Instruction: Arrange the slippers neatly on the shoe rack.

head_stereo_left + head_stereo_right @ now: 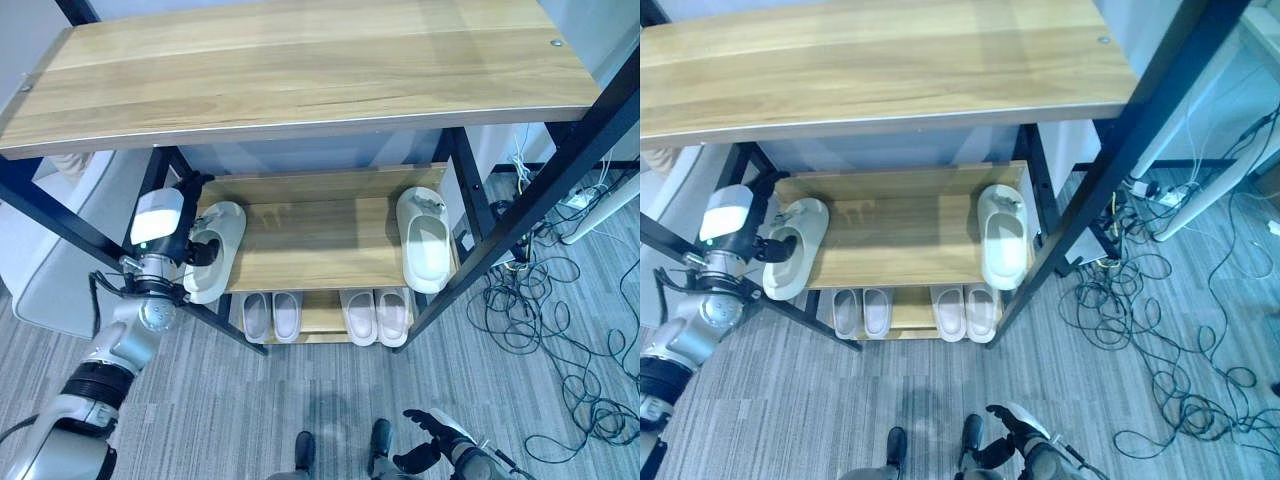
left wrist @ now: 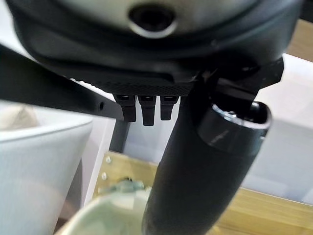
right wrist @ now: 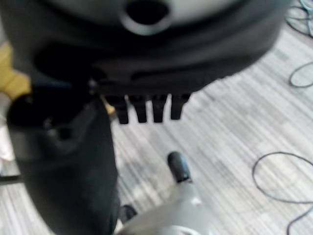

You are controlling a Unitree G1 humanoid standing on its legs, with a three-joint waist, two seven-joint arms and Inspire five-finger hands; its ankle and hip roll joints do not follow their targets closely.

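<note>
Two pale green slippers lie on the rack's middle shelf (image 1: 315, 245). The left slipper (image 1: 228, 222) sits at the shelf's left end, hanging partly over the front edge. My left hand (image 1: 188, 246) reaches in from the left, its dark fingers curled into the slipper's opening. In the left wrist view the thumb (image 2: 195, 171) lies over the slipper's pale rim (image 2: 110, 215). The right slipper (image 1: 425, 240) rests alone at the shelf's right end, toe toward the back. My right hand (image 1: 432, 430) hangs low near the floor, fingers relaxed and holding nothing.
A broad wooden top shelf (image 1: 300, 70) overhangs the rack. The bottom shelf holds two pale pairs (image 1: 272, 315) (image 1: 377, 315). Black frame posts (image 1: 500, 230) flank the shelves. Tangled cables (image 1: 560, 320) cover the floor on the right. A white rounded object (image 1: 50, 265) stands to the left.
</note>
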